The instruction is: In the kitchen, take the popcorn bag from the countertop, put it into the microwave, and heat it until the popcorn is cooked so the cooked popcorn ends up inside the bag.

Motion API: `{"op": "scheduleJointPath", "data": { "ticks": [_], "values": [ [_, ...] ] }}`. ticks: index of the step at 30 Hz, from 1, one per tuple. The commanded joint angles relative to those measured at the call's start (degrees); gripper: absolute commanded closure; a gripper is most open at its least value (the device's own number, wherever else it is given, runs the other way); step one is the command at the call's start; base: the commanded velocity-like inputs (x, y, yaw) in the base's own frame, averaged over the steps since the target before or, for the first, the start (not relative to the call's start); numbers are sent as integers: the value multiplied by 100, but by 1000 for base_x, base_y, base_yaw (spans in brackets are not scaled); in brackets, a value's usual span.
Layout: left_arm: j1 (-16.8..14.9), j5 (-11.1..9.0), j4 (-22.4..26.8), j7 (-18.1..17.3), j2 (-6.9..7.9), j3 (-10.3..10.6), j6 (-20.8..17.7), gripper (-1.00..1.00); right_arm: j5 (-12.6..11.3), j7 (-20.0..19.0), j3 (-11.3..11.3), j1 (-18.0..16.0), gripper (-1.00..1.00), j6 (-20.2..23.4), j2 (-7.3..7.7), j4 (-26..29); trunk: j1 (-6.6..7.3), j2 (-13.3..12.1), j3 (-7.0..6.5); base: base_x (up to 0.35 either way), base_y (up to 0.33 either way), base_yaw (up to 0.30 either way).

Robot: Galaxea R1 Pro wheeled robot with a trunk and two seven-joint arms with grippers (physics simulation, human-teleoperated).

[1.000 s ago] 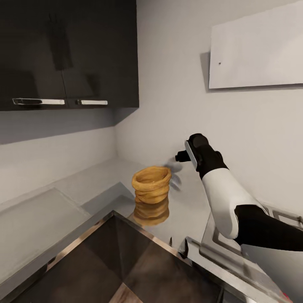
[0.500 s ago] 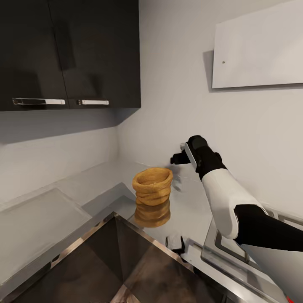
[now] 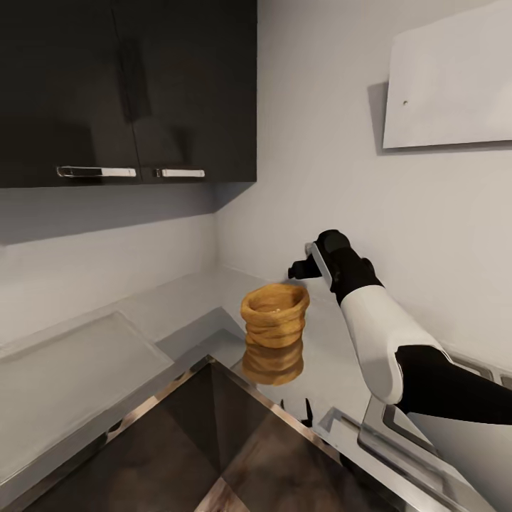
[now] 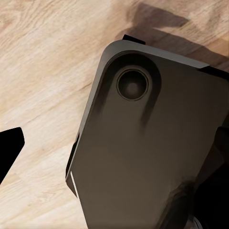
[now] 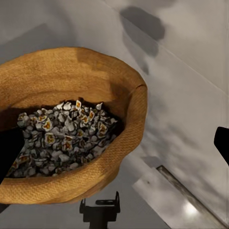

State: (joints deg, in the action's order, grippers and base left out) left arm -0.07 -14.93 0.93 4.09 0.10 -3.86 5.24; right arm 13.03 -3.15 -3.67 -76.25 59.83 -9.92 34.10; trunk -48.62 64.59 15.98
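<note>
The popcorn bag (image 3: 274,315), a tan wrinkled sack with a rolled rim, stands upright on the glossy grey countertop (image 3: 178,313) near the wall corner. In the right wrist view the popcorn bag (image 5: 109,86) is open-mouthed, with pale kernels inside. My right gripper (image 3: 296,271) hovers just above and behind the bag's rim. It is open (image 5: 114,148), with its dark fingertips (image 5: 9,152) far apart, one over the bag's mouth and one outside it. My left gripper (image 4: 114,148) is open over a wooden floor, facing a dark part of the robot. The microwave is out of view.
A dark steel-rimmed sink basin (image 3: 213,441) lies in front of the bag. A steel-framed hob edge (image 3: 419,455) sits under my right arm. Dark wall cabinets (image 3: 128,92) hang above left, and a white panel (image 3: 455,85) is on the right wall. A small dark reflection of my right gripper shows at the sink's rim.
The camera has turned, shifting the whole picture to the right. My right gripper has come closer to the bag's rim, a little lower than one second ago.
</note>
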Motion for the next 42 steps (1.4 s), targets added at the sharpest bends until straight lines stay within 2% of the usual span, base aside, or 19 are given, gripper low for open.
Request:
{"op": "scheduleJointPath", "data": {
  "ticks": [1,10,20,28,36,42],
  "values": [
    [0,-1,4,4,-1,-36,12,-100,54,-31,-37,-6,-100,17,-8,3,0,4,7,0,0,3],
    [-1,-1,4,-5,13,-41,9,-100,71,-28,-37,-4,-100,17,-8,0,0,4,7,3,0,0],
    [1,8,4,-23,18,-36,3,-100,36,-20,-37,-4,-100,17,-8,-31,0,4,7,198,0,0],
    [1,8,4,-22,9,-36,3,-100,34,-19,-46,-4,-100,-8,-8,-950,0,4,7,33,0,0],
    [-2,16,4,-22,0,-33,3,-100,31,-11,-46,-4,-100,-1308,-8,-1739,0,4,7,0,0,0],
    [2,17,4,-22,-1,-31,3,-100,41,50,-46,-4,-100,-1482,-8,-1816,0,4,7,0,0,0]
  ]
}}
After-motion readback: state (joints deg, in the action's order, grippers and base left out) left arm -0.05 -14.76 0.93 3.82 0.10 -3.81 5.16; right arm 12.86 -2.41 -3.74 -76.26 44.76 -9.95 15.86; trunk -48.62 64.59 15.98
